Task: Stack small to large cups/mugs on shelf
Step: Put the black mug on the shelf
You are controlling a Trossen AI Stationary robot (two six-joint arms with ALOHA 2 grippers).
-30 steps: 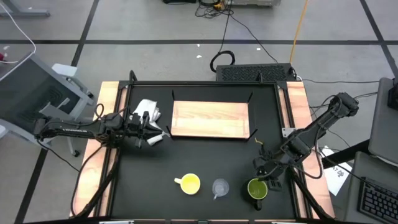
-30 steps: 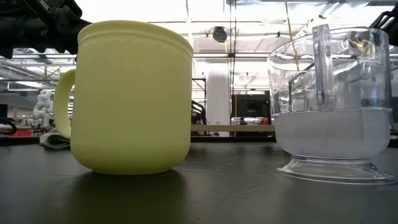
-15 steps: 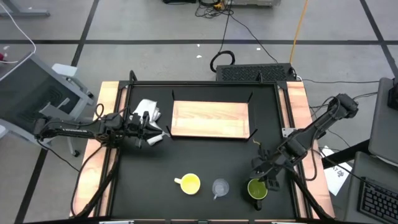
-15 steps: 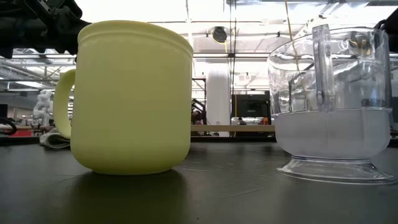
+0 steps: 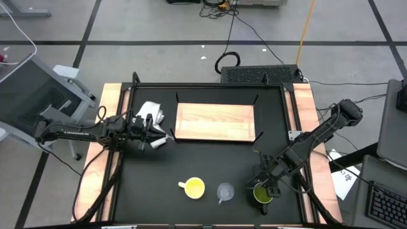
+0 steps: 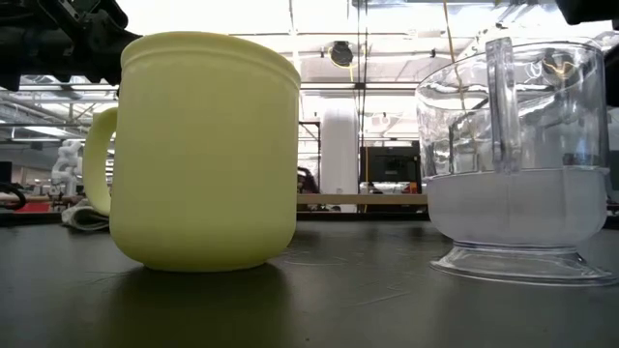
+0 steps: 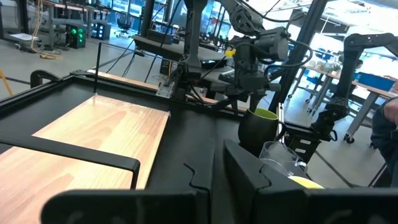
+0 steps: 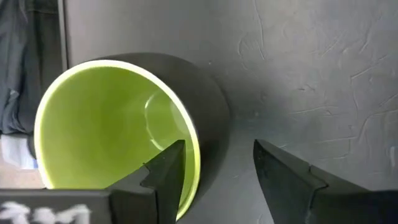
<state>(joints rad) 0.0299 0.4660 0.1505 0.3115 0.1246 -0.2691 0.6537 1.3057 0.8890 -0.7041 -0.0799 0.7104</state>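
Right wrist view: the right gripper is spread wide over the green mug, one finger inside the rim, the other outside its wall. Seen from above, the mug stands near the table's front right corner, beside the glass cup and yellow mug. The left gripper waits closed left of the shelf.

White cloth lies crumpled on the black desk, at its far-left corner.
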